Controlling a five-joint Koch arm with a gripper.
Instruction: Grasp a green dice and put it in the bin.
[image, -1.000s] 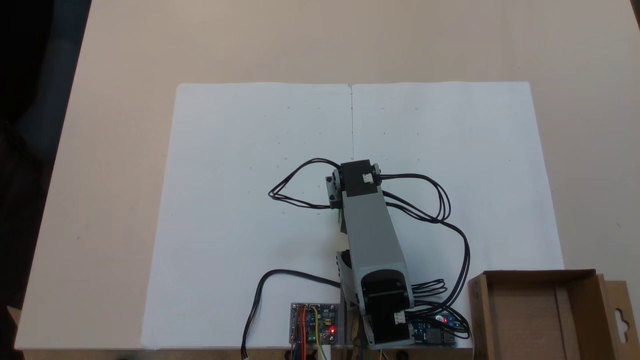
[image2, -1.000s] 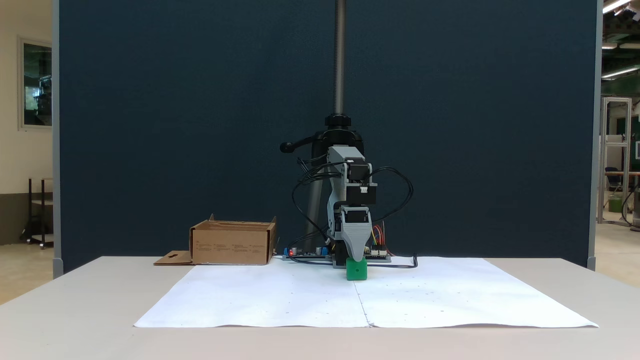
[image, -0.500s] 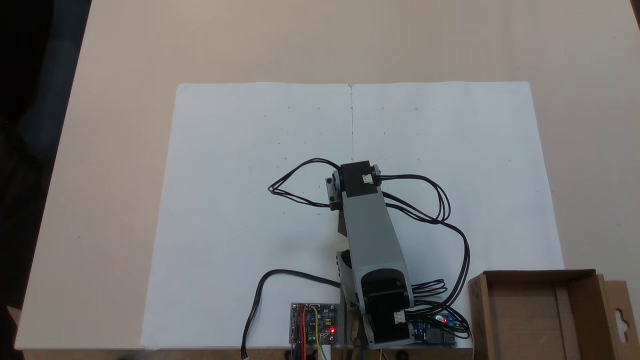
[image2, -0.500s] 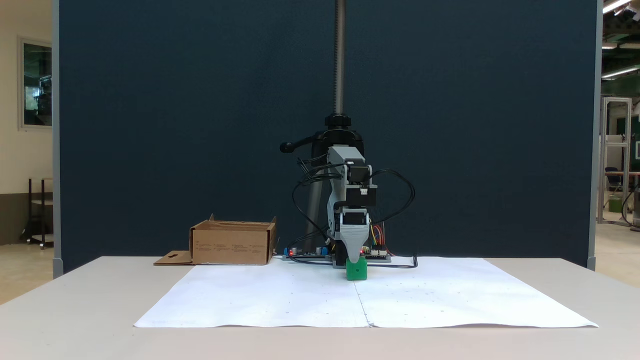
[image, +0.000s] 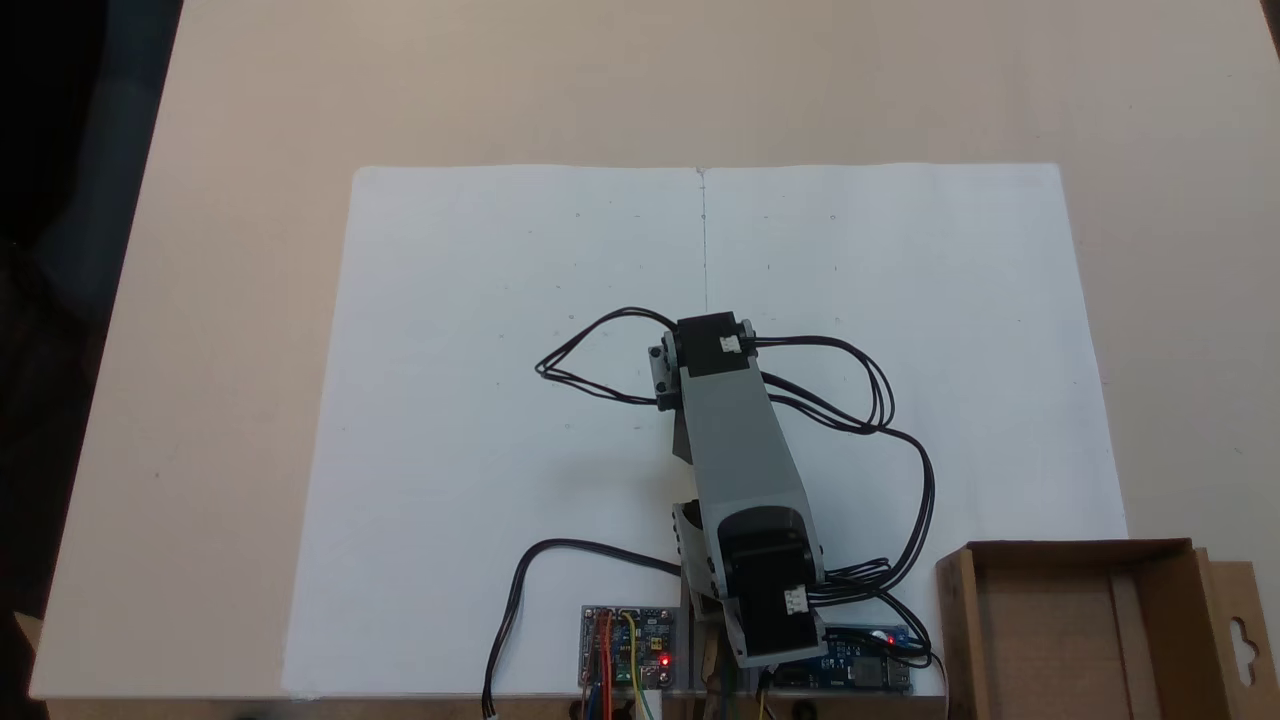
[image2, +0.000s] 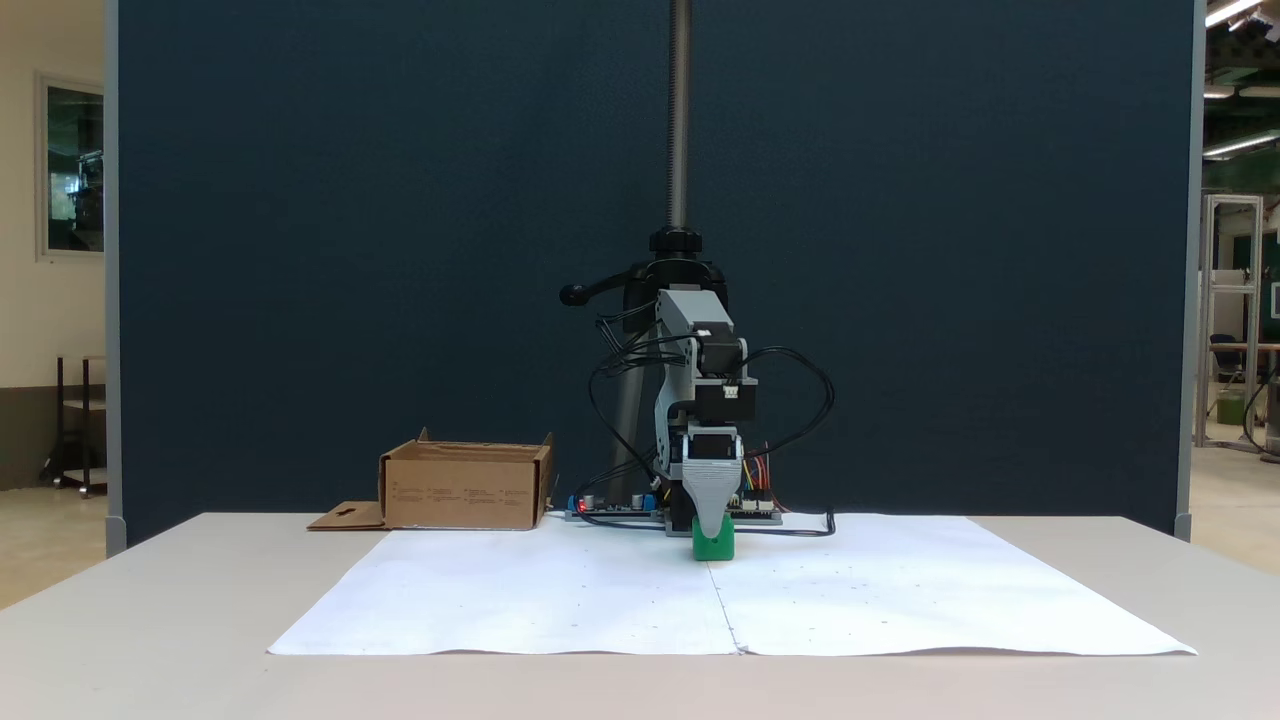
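Gripper sits low over the green dice on white paper; its jaw state is unreadable. An off-centre pinch might squirt it sideways, far from the bin.

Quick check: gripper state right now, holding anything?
Gripper: cannot be told. Its grey jaw tip overlaps the top of the small bright green cube dice, which sits on the white paper; the second jaw is hidden.

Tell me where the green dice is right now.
In a fixed view the dice sits on the white paper near its centre seam, directly under the hand, well right of the bin.
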